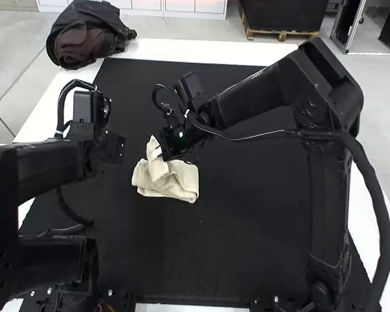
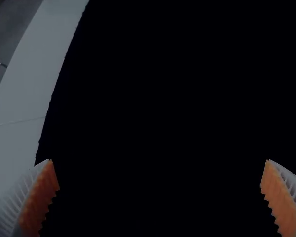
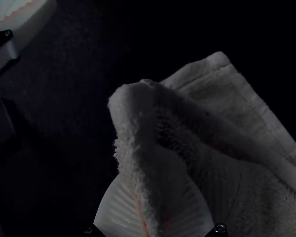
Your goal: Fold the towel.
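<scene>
The cream towel (image 1: 175, 181) lies in a small folded bundle on the black mat, one part raised into an upright peak. At that peak is my right gripper (image 1: 161, 153). In the right wrist view the right gripper (image 3: 152, 190) is shut on a folded edge of the towel (image 3: 237, 133), pinched between white ribbed fingers. My left gripper (image 1: 114, 147) hangs over the mat beside the towel, on its left side. The left wrist view has the left gripper (image 2: 159, 168) wide open, nothing between its orange pads (image 2: 42, 197).
The black mat (image 1: 247, 227) has a white table border (image 1: 182, 49) around it. A dark bag (image 1: 88, 36) rests at the far left corner. In the right wrist view, part of the left arm's gripper stands close to the towel.
</scene>
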